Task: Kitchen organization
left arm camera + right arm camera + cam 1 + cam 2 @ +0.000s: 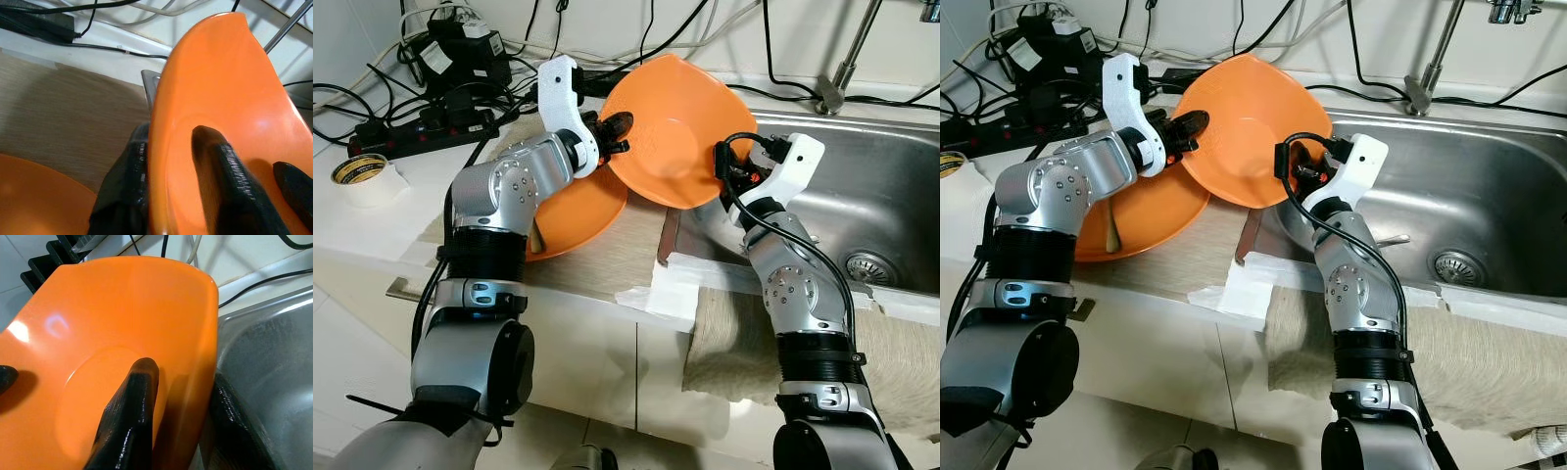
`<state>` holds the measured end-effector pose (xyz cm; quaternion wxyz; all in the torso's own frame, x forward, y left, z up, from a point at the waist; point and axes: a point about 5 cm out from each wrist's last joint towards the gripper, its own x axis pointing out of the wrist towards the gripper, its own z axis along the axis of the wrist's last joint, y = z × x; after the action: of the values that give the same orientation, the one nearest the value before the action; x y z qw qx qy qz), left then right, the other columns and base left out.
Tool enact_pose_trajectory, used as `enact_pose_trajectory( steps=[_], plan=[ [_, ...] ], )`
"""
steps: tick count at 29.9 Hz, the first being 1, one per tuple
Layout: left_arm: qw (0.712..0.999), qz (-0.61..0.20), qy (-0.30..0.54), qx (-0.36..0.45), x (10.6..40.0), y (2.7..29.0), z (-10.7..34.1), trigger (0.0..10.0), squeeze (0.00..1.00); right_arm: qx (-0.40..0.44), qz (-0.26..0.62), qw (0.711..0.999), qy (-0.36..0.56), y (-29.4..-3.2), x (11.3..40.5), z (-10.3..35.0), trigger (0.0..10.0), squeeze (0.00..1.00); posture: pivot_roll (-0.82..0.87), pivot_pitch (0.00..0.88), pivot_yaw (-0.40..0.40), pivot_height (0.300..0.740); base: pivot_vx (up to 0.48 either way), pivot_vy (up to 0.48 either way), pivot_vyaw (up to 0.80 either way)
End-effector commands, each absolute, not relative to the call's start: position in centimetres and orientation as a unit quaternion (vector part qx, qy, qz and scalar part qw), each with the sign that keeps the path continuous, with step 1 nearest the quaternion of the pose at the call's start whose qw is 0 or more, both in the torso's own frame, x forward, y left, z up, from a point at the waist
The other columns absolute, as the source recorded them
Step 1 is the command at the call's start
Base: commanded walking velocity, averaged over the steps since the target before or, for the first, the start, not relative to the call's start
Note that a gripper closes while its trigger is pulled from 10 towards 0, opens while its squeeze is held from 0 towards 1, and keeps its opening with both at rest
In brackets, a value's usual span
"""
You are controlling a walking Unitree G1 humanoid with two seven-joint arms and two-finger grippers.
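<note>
While tilted above the counter edge beside the sink (pixel 862 186):
Upper bowl (pixel 677 127): clamped at opposite rims.
Left gripper (pixel 612 132): closed on rim.
Right gripper (pixel 724 166): closed on rim.
Lower bowl (pixel 578 211): rested on counter.

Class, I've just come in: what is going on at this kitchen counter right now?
The robot holds an orange bowl tilted up on edge between both hands, at the edge of the steel sink. The left hand pinches the bowl's rim on one side, the right hand clamps the opposite rim, one finger inside and one outside each. A second orange bowl rests on the cloth-covered counter beneath the left arm. A roll of tape and power strips lie further left.
</note>
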<state>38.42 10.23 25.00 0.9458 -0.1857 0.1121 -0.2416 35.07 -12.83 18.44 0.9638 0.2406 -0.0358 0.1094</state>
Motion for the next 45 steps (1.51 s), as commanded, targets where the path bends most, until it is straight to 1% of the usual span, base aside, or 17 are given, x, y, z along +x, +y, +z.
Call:
enact_pose_trajectory(
  steps=[1, 22, 23, 24, 26, 27, 30, 33, 36, 37, 38, 40, 41, 44, 45],
  plan=[
    [0.946, -0.255, 0.081, -0.181, 38.4, 10.0, 26.5, 10.0, 0.78, 0.218, 0.109, 0.97, -0.004, -12.4, 35.0, 17.3, 0.0, 0.0, -0.01, 0.0, 0.078, 0.74, 0.0, 0.0, 0.0],
    [0.946, -0.255, 0.081, -0.181, 38.4, 10.0, 26.5, 10.0, 0.78, 0.218, 0.109, 0.97, -0.004, -12.4, 35.0, 17.3, 0.0, 0.0, -0.01, 0.0, 0.078, 0.74, 0.0, 0.0, 0.0],
    [0.948, -0.254, 0.08, -0.177, 38.5, 10.1, 26.5, 10.0, 0.85, 0.217, 0.108, 0.97, -0.004, -12.4, 35.0, 17.3, 0.0, 0.0, -0.01, 0.0, 0.077, 0.74, 0.0, 0.0, 0.0],
    [0.964, -0.221, 0.071, -0.126, 39.2, 11.7, 25.5, 10.0, 0.0, 0.212, 0.107, 0.971, -0.003, -12.5, 34.9, 17.2, 0.0, 0.0, -0.02, 0.0, 0.074, 0.74, 0.0, 0.0, 0.0],
    [0.98, -0.183, 0.057, -0.049, 39.9, 13.9, 24.5, 10.0, 0.0, 0.205, 0.106, 0.973, -0.003, -12.7, 34.8, 17.2, 0.0, 0.0, -0.02, 0.0, 0.074, 0.74, 0.0, 0.0, 0.0],
    [0.983, -0.174, 0.054, -0.033, 40.0, 14.4, 24.2, 10.0, 0.0, 0.203, 0.106, 0.973, -0.003, -12.7, 34.8, 17.2, 0.0, 0.0, -0.02, 0.0, 0.074, 0.74, 0.0, 0.0, 0.0],
    [0.986, -0.164, 0.035, -0.016, 40.1, 14.6, 24.5, 10.0, 0.0, 0.203, 0.105, 0.973, -0.003, -12.8, 34.8, 17.2, 0.0, 0.0, -0.02, 0.0, 0.074, 0.74, 0.0, 0.0, 0.0],
    [0.99, -0.138, -0.005, 0.019, 40.0, 15.4, 25.0, 10.0, 0.0, 0.203, 0.106, 0.973, -0.004, -12.8, 34.8, 17.2, 0.0, 0.0, -0.02, 0.0, 0.073, 0.74, 0.0, 0.0, 0.0],
    [0.991, -0.129, -0.016, 0.033, 39.9, 15.6, 25.2, 10.0, 0.0, 0.203, 0.106, 0.974, -0.004, -12.8, 34.8, 17.2, 0.0, 0.0, -0.02, 0.0, 0.071, 0.74, 0.0, 0.0, 0.0],
    [0.991, -0.129, -0.016, 0.033, 39.9, 15.6, 25.2, 10.0, 0.0, 0.203, 0.106, 0.974, -0.004, -12.8, 34.8, 17.2, 0.0, 0.0, -0.02, 0.0, 0.071, 0.74, 0.0, 0.0, 0.0],
    [0.99, -0.122, -0.036, 0.055, 40.1, 15.9, 25.3, 10.0, 0.0, 0.202, 0.105, 0.974, -0.004, -12.8, 34.8, 17.2, 0.0, 0.0, -0.02, 0.0, 0.071, 0.74, 0.0, 0.0, 0.0],
    [0.99, -0.121, -0.042, 0.055, 40.1, 15.9, 25.4, 10.0, 0.0, 0.201, 0.105, 0.974, -0.004, -12.9, 34.8, 17.3, 0.0, 0.0, -0.02, 0.0, 0.071, 0.74, 0.0, 0.0, 0.0],
    [0.988, -0.117, -0.064, 0.074, 40.1, 16.0, 25.6, 10.0, 0.0, 0.201, 0.104, 0.974, -0.005, -12.9, 34.8, 17.3, 0.0, 0.0, -0.02, 0.0, 0.071, 0.74, 0.0, 0.0, 0.0],
    [0.987, -0.113, -0.079, 0.082, 39.9, 15.9, 25.8, 10.0, 0.0, 0.2, 0.103, 0.974, -0.007, -13.0, 34.8, 17.4, 0.0, 0.0, -0.02, 0.0, 0.07, 0.74, 0.0, 0.0, 0.0],
    [0.984, -0.104, -0.098, 0.105, 39.7, 16.0, 25.9, 10.0, 0.0, 0.195, 0.101, 0.975, -0.017, -13.2, 34.8, 17.6, 0.0, 0.0, -0.02, 0.0, 0.07, 0.74, 0.0, 0.0, 0.0]
  ],
)
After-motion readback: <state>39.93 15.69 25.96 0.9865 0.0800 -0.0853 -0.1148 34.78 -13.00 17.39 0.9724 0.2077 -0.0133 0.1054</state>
